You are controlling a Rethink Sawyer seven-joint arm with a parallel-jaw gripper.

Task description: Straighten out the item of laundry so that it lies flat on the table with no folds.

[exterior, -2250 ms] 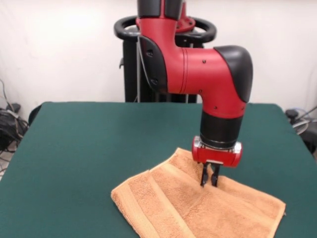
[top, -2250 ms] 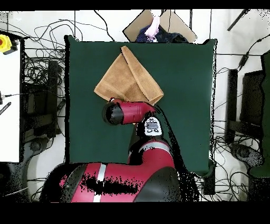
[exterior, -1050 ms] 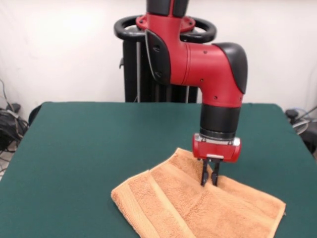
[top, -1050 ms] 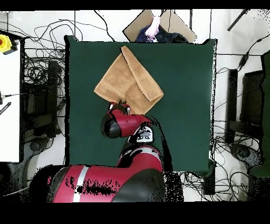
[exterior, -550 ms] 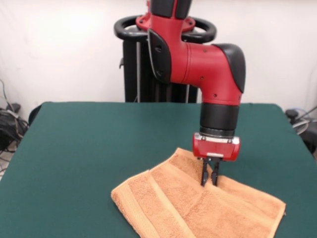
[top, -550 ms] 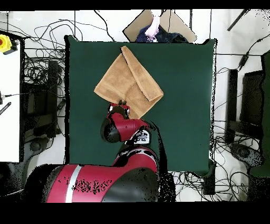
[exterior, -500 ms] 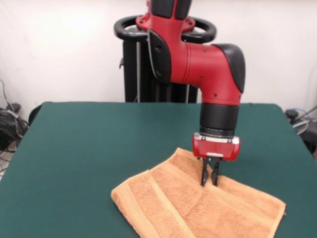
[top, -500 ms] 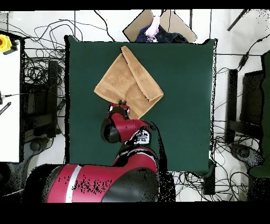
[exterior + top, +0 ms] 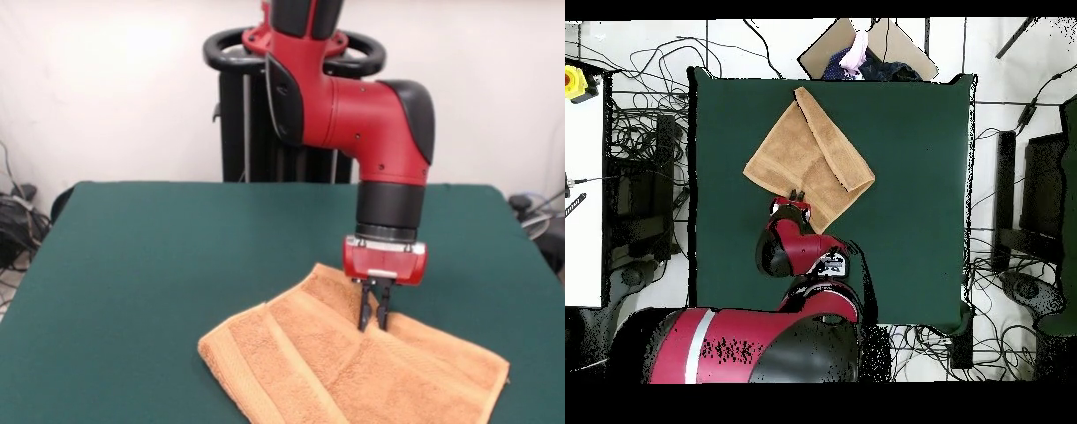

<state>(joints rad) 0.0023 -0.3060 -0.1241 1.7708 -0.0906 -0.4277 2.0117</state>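
One folded orange-tan towel [image 9: 353, 371], flap doubled over

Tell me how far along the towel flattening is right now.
Nothing looks done: the towel lies folded over itself on the table, one layer doubled across the other. In hand: the gripper stands at the towel's far edge, fingers close together, seemingly pinching it. Left: pulling the top layer open and smoothing it flat.
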